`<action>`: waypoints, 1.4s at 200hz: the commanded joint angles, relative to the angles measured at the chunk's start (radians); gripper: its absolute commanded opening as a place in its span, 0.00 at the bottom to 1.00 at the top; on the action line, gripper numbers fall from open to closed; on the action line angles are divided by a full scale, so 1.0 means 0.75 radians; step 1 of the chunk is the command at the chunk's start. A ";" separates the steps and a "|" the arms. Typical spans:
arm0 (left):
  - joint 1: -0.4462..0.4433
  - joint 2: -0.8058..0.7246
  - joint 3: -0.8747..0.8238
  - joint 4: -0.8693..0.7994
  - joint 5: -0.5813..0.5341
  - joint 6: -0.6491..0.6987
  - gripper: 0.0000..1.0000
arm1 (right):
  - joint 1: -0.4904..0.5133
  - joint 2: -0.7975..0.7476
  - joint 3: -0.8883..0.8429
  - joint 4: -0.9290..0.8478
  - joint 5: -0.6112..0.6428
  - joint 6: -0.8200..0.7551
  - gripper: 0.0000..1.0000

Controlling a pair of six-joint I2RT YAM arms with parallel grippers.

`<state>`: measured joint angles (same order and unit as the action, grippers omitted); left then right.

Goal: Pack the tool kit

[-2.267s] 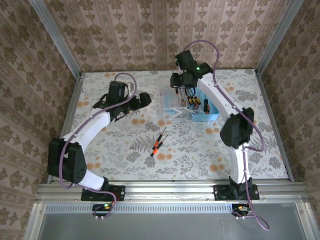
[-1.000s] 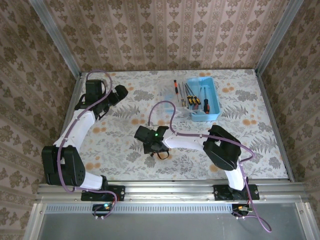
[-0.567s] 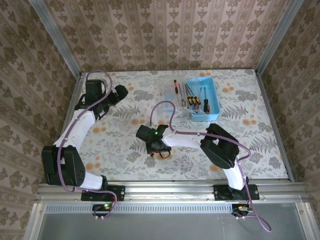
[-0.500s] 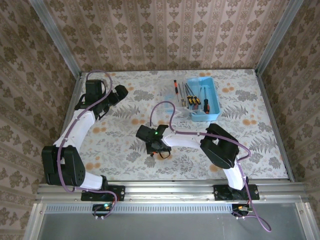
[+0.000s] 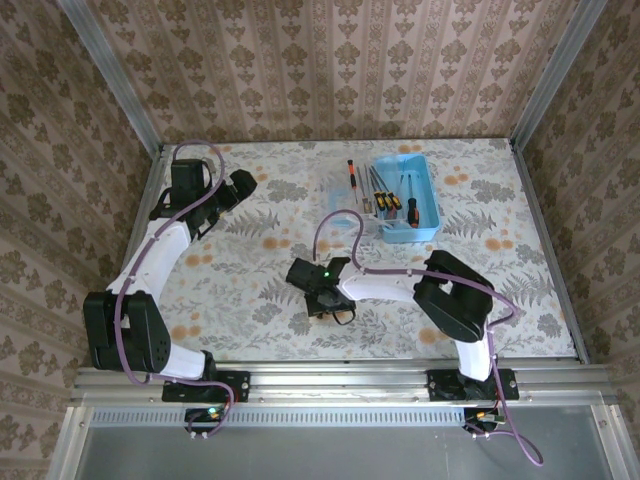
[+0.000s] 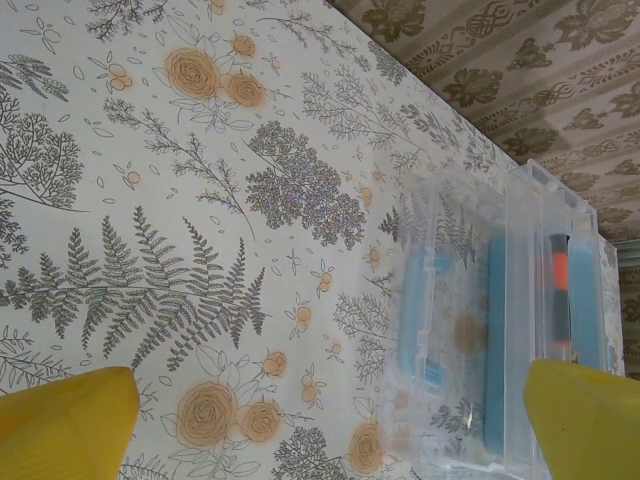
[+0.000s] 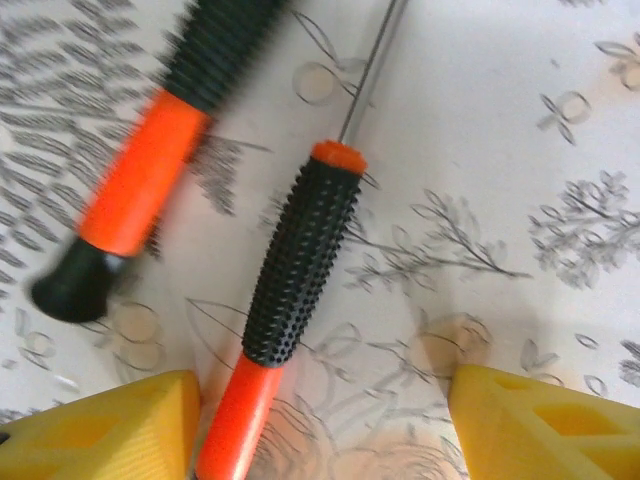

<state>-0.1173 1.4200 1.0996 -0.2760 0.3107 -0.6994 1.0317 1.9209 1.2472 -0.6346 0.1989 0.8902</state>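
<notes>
Blue tray (image 5: 410,237) holding screwdrivers (image 5: 386,203), left jaws released, right jaws released astride loose screwdriver (image 7: 300,262)

Found two screwdrivers lying flat, side by side but apart: the sharper screwdriver (image 7: 300,270) with black knurled grip and orange ends, the blurred screwdriver (image 7: 140,170) alike. Saw the blue case (image 5: 410,237) open, tools inside, clear lid (image 5: 342,210) flat beside it.
</notes>
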 commanded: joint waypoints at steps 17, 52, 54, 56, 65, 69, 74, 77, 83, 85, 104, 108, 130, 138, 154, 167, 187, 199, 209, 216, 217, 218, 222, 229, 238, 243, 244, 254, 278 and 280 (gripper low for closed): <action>-0.011 -0.011 -0.008 0.038 0.017 -0.017 1.00 | -0.022 -0.095 -0.079 -0.064 0.047 0.018 0.65; -0.015 -0.013 -0.009 0.038 0.015 -0.014 1.00 | -0.086 -0.119 -0.121 -0.035 0.055 0.026 0.56; -0.015 -0.012 -0.009 0.038 0.015 -0.014 1.00 | -0.089 -0.118 -0.122 -0.032 0.055 0.026 0.55; -0.015 -0.010 -0.009 0.037 0.015 -0.014 1.00 | -0.093 -0.116 -0.123 -0.032 0.056 0.026 0.55; -0.017 -0.010 -0.010 0.038 0.013 -0.014 1.00 | -0.108 -0.113 -0.121 -0.027 0.058 0.023 0.53; -0.017 -0.010 -0.010 0.037 0.015 -0.014 1.00 | -0.115 -0.110 -0.121 -0.025 0.059 0.021 0.53; -0.019 -0.010 -0.011 0.037 0.015 -0.014 1.00 | -0.122 -0.108 -0.118 -0.023 0.063 0.022 0.52; -0.019 -0.010 -0.010 0.037 0.015 -0.014 1.00 | -0.128 -0.105 -0.116 -0.022 0.067 0.022 0.51; -0.018 -0.010 -0.009 0.037 0.015 -0.014 1.00 | -0.138 -0.103 -0.113 -0.019 0.070 0.018 0.49; -0.019 -0.009 -0.008 0.038 0.015 -0.014 1.00 | -0.142 -0.103 -0.110 -0.018 0.070 0.018 0.49; -0.024 -0.010 -0.006 0.037 0.019 -0.014 1.00 | -0.171 -0.086 -0.091 0.003 0.072 0.006 0.42; -0.023 -0.010 -0.007 0.037 0.019 -0.014 1.00 | -0.178 -0.080 -0.086 0.003 0.073 0.006 0.40; -0.030 -0.014 -0.008 0.035 0.017 -0.013 1.00 | -0.209 -0.053 -0.079 0.005 0.073 -0.002 0.28; -0.034 -0.016 -0.007 0.033 0.015 -0.011 1.00 | -0.217 -0.055 -0.090 0.007 0.074 0.000 0.25; -0.040 -0.020 -0.007 0.031 0.013 -0.007 1.00 | -0.225 -0.078 -0.124 0.007 0.090 0.007 0.20; -0.042 -0.022 -0.005 0.032 0.013 -0.008 1.00 | -0.232 -0.113 -0.156 0.002 0.111 0.012 0.17; -0.045 -0.024 -0.008 0.031 0.011 -0.007 1.00 | -0.233 -0.181 -0.208 0.001 0.131 0.003 0.15; -0.049 -0.025 -0.006 0.033 0.013 -0.008 1.00 | -0.234 -0.225 -0.226 -0.007 0.135 -0.008 0.14; -0.056 -0.024 -0.006 0.034 0.011 -0.006 1.00 | -0.234 -0.264 -0.236 -0.019 0.137 -0.019 0.14; -0.062 -0.026 -0.006 0.033 0.011 -0.005 1.00 | -0.234 -0.293 -0.242 -0.027 0.136 -0.024 0.14; -0.062 -0.025 -0.006 0.033 0.011 -0.004 1.00 | -0.234 -0.299 -0.243 -0.028 0.137 -0.024 0.14; -0.063 -0.024 -0.007 0.033 0.011 -0.004 1.00 | -0.234 -0.305 -0.243 -0.030 0.137 -0.027 0.14; -0.066 -0.024 -0.006 0.033 0.010 -0.002 1.00 | -0.234 -0.325 -0.244 -0.038 0.140 -0.031 0.14; -0.072 -0.025 -0.004 0.031 0.007 0.001 1.00 | -0.233 -0.360 -0.244 -0.052 0.143 -0.040 0.14; -0.082 -0.023 -0.004 0.029 0.001 0.006 1.00 | -0.232 -0.407 -0.244 -0.074 0.151 -0.054 0.14; -0.086 -0.022 -0.005 0.027 -0.001 0.009 1.00 | -0.232 -0.434 -0.238 -0.093 0.157 -0.062 0.14; -0.088 -0.022 -0.005 0.027 -0.002 0.010 1.00 | -0.232 -0.439 -0.237 -0.097 0.159 -0.063 0.14; -0.098 -0.021 -0.002 0.024 -0.009 0.016 1.00 | -0.233 -0.494 -0.221 -0.136 0.177 -0.086 0.14; -0.120 -0.011 0.001 0.019 -0.007 0.020 1.00 | -0.259 -0.605 -0.134 -0.233 0.230 -0.172 0.14; -0.121 -0.010 0.002 0.017 -0.006 0.020 1.00 | -0.266 -0.610 -0.124 -0.241 0.231 -0.182 0.14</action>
<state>-0.1932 1.4200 1.0996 -0.2687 0.3096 -0.7025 0.8558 1.5406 1.0801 -0.7048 0.2871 0.8276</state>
